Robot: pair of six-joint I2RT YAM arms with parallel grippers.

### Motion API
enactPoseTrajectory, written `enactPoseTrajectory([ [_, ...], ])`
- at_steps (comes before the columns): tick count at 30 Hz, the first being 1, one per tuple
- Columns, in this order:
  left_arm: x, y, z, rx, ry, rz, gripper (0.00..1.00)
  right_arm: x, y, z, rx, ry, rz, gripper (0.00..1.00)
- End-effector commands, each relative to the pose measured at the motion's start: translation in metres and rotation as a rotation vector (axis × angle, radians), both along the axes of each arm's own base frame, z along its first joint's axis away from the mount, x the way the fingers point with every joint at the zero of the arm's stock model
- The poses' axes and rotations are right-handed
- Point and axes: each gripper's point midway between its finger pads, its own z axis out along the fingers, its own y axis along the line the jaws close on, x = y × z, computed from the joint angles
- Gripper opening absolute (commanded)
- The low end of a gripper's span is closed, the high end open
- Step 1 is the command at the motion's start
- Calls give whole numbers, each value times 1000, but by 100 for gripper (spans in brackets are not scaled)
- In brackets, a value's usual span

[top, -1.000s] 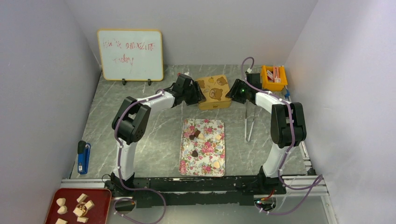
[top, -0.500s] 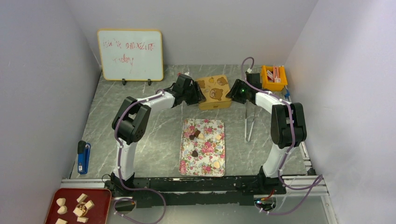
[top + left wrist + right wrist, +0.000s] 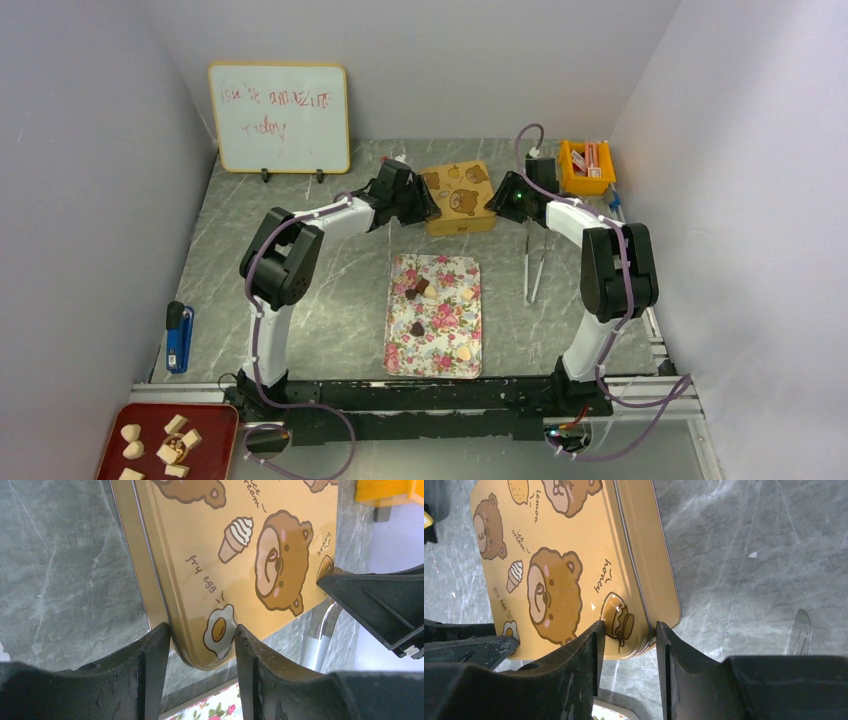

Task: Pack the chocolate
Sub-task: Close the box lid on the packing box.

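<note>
Left wrist view: left gripper (image 3: 200, 632), jaws half apart, straddles one near corner of the yellow bear-print metal tin (image 3: 457, 197); right gripper (image 3: 629, 627), likewise, straddles the other. Actual pinching unclear. Small chocolates (image 3: 417, 328) lie on the floral tray (image 3: 442, 352). Both should lift the lid (image 3: 240, 555) evenly.

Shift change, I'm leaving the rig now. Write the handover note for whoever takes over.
Left gripper: straddles the near-left corner of the tin; grip not clear.
Right gripper: straddles its near-right corner; grip not clear.
Chocolates: lying on the flowered tray, in front of the tin.
Done: nothing packed; tin lid on.
Left to do: open the tin, move the chocolates in, close it.
</note>
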Motion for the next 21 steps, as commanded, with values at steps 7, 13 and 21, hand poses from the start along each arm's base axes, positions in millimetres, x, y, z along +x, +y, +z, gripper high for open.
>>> enactPoseTrajectory([
  [7,-58,-15,-55,73,153,-130,51,-71,13,-68,-43,269,48,30],
  [13,-63,-16,-59,84,160,-147,51,-77,15,-74,-49,289,53,28],
  [21,-68,-13,-57,108,155,-153,55,-78,16,-71,-57,283,44,34],
])
